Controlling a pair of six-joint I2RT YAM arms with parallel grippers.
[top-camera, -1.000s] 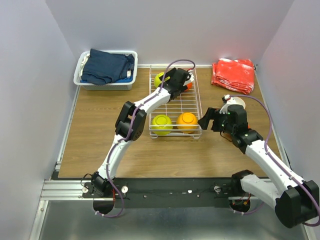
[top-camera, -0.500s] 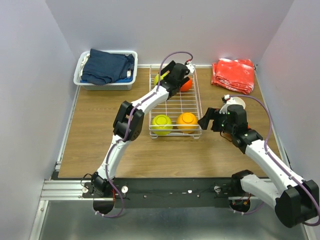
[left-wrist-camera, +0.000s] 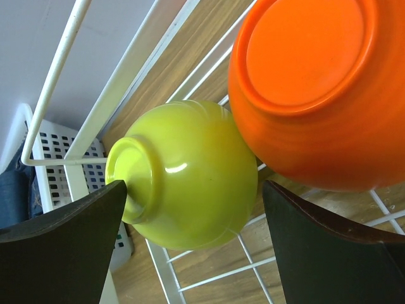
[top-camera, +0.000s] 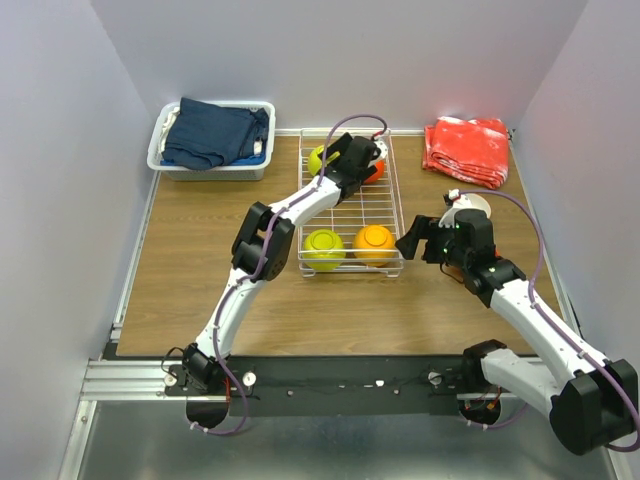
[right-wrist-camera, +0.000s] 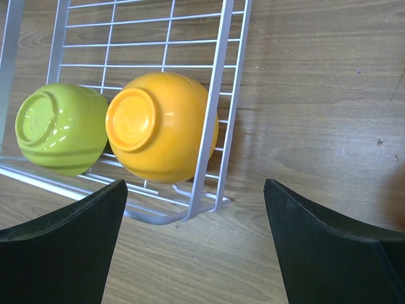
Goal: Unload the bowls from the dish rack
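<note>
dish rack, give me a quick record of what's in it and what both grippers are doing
dish rack: white wire tray
bowls in rack: four, bases showing
far end: far yellow-green bowl, red-orange bowl
near end: near yellow-green bowl, orange bowl
left gripper: open, fingers either side of the far yellow-green bowl
right gripper: open, above the rack's near right corner, holding nothing

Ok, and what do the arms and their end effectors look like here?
The left arm and right arm are white links with black joint housings, a purple cable looping along each. The left end effector and right end effector carry broad matte black fingers.
</note>
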